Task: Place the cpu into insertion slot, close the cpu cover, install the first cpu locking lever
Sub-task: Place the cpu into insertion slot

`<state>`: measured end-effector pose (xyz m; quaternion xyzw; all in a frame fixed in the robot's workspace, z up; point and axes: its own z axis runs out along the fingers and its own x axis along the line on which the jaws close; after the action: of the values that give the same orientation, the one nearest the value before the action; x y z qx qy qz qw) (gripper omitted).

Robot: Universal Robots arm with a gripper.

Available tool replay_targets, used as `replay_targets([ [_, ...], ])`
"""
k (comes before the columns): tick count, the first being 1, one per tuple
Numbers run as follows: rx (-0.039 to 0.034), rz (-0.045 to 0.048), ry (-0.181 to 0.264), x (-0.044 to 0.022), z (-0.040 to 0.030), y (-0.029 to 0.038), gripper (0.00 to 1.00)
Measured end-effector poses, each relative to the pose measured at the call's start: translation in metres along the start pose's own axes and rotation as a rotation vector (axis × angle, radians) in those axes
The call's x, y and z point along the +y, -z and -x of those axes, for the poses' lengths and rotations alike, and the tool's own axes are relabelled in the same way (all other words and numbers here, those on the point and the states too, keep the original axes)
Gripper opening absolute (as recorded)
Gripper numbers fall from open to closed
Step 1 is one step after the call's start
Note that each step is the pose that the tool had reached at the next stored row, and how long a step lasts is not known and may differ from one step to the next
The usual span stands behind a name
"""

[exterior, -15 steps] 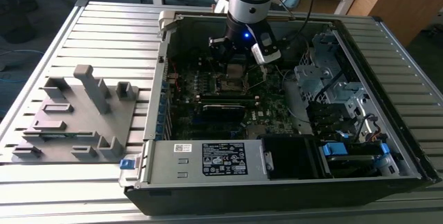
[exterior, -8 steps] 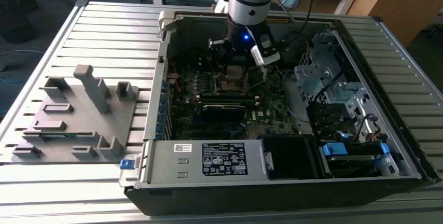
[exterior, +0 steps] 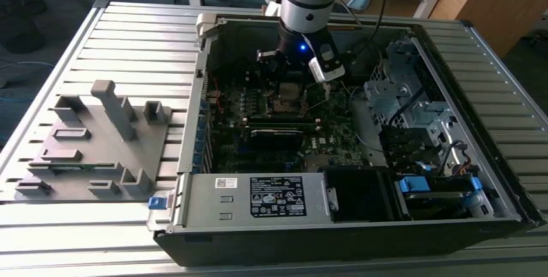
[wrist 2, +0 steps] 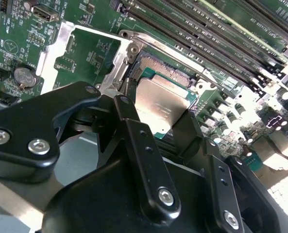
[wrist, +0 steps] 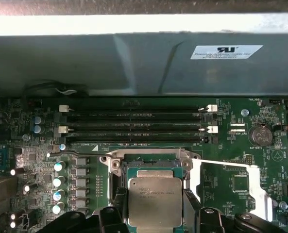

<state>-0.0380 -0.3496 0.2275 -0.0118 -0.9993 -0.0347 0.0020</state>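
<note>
Silver-grey cpu [wrist: 155, 201], green motherboard [wrist: 221, 187]

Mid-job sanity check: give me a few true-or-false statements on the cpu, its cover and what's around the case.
1. The cpu sits between the fingers of the hand at the socket. True.
2. The cpu cover is closed over the cpu. False: it lies swung open beside the socket.
3. A coin battery sits on the board. True.
4. The grey fixture lies on the exterior view's right of the case. False: it lies on that view's left.
</note>
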Motion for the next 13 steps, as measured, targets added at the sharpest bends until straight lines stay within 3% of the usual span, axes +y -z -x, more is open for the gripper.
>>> replay_targets([
  [1,-0.0001,-0.0033,0.0,0.0,0.0,-0.0001,0.54],
  [10,-0.0002,-0.004,-0.002,0.0,0.0,-0.0001,0.54],
  [13,-0.002,-0.004,-0.028,0.0,0.0,-0.0001,0.54],
])
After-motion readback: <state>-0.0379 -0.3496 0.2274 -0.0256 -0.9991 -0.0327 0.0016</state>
